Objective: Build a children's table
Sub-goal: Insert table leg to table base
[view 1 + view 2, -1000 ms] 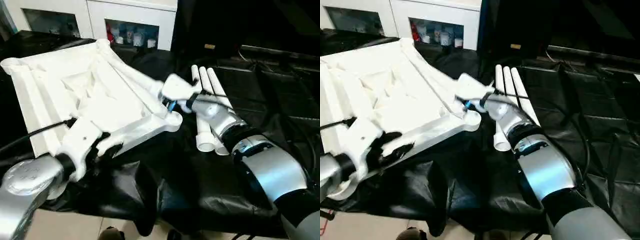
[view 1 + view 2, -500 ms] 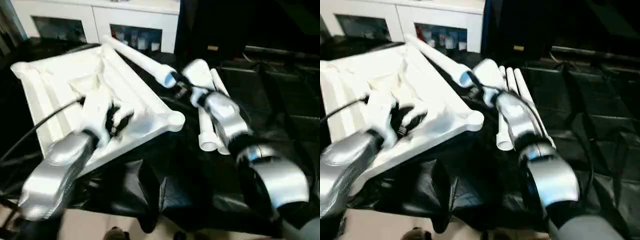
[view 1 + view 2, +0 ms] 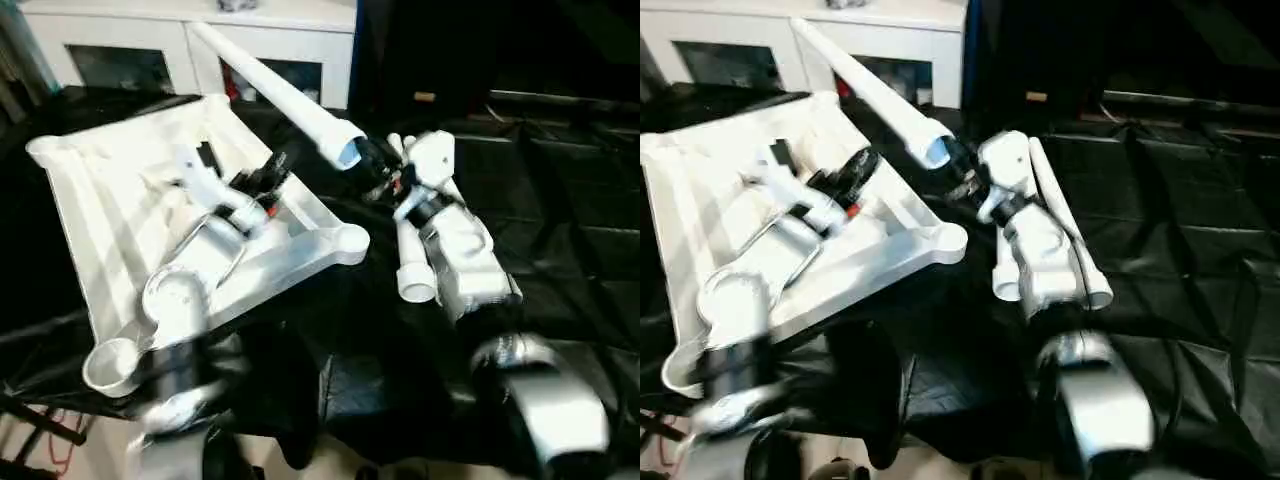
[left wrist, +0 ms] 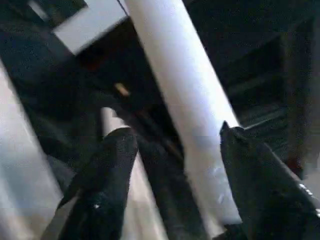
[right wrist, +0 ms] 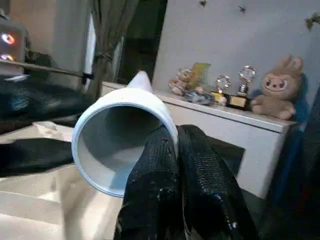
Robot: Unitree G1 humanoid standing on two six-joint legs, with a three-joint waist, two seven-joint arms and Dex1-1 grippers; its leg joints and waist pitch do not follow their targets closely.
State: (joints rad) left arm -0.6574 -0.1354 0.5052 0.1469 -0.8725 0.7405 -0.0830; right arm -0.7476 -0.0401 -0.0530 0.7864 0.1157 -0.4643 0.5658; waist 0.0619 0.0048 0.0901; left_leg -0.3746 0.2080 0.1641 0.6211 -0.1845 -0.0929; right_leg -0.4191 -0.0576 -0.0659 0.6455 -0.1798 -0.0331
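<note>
One leg (image 3: 285,95) pinched at its open rim by right fingers (image 5: 155,195) (left fingers (image 4: 107,175) apart).

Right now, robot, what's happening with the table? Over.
Right gripper shut on the wide end of one leg, lifted. Left gripper open above the upside-down tabletop. Spare legs on the black cloth. Nothing blocking.

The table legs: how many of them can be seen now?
4. One leg is lifted, its open end pinched by the right gripper. Three legs lie together on the black cloth beside the tabletop, partly hidden under the right arm.
</note>
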